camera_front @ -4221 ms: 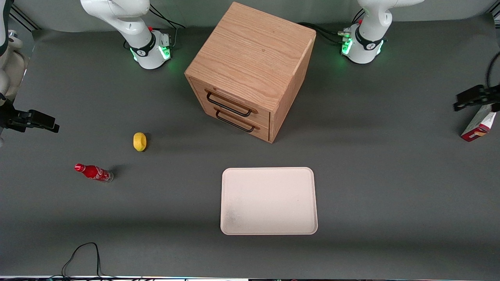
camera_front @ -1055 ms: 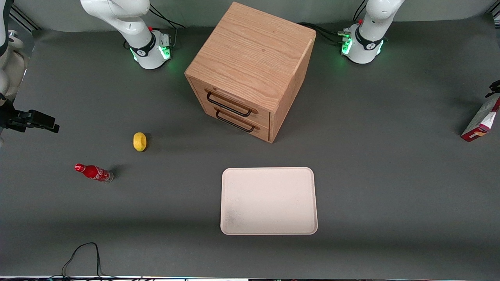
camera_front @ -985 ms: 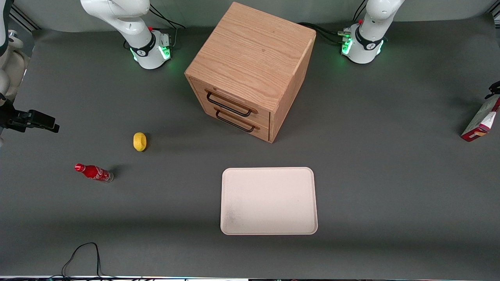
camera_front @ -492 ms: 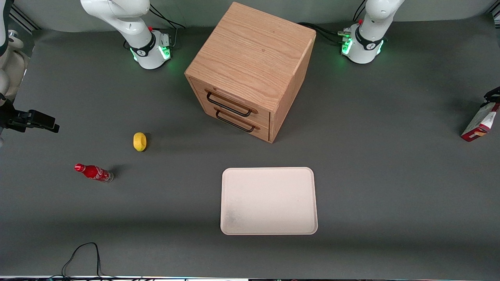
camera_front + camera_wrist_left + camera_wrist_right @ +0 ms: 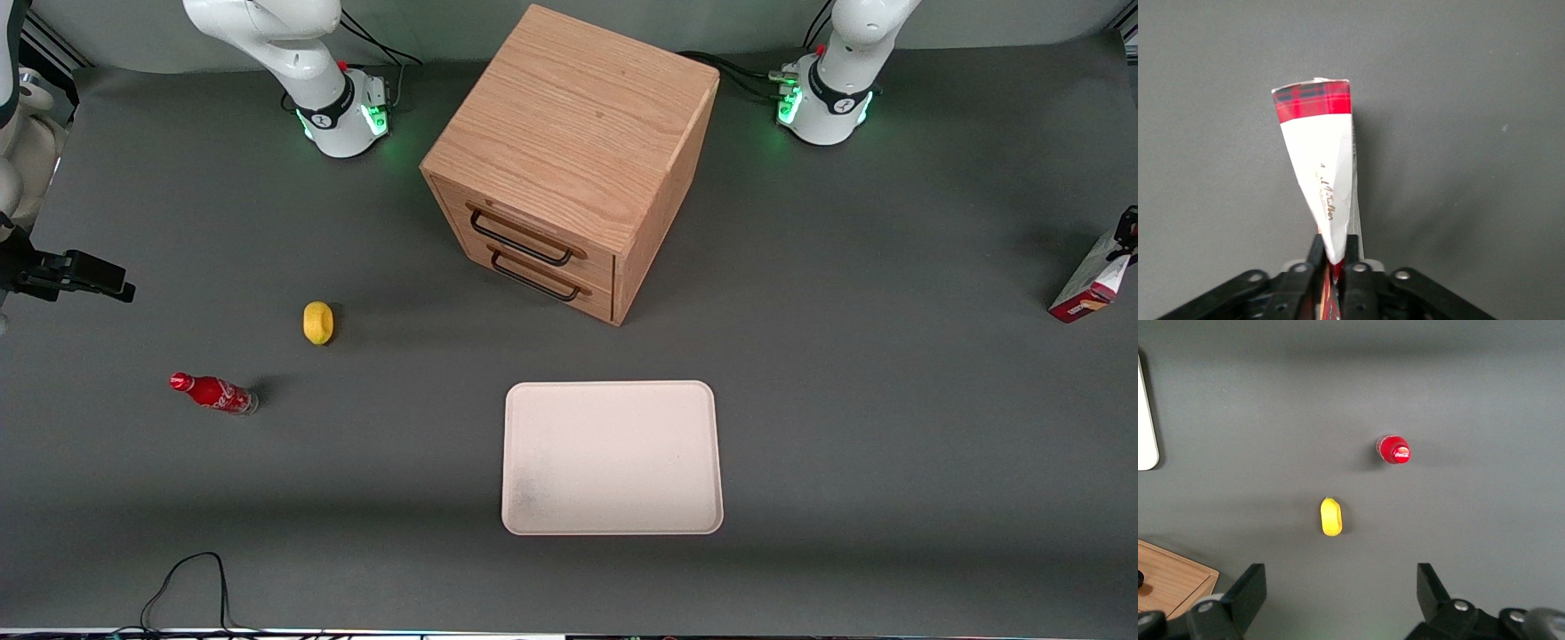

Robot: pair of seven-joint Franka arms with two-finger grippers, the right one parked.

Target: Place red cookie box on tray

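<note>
The red cookie box [image 5: 1089, 286] stands tilted on the table at the working arm's end, far sideways from the cream-white tray [image 5: 612, 458]. In the left wrist view the box [image 5: 1321, 167] shows a white face with a red tartan end. My gripper [image 5: 1334, 243] is shut on the box's upper edge, one black finger [image 5: 1315, 252] pressed to each side. In the front view only a small part of the gripper [image 5: 1129, 228] shows, at the top of the box. The tray holds nothing and lies nearer the front camera than the wooden cabinet.
A wooden two-drawer cabinet [image 5: 569, 160] stands mid-table with both drawers shut. A yellow lemon [image 5: 317, 322] and a red soda bottle [image 5: 213, 393] sit toward the parked arm's end. A black cable [image 5: 187, 578] loops at the table's front edge.
The gripper came sideways and down to the top of the box. The box's foot has stayed where it was on the table.
</note>
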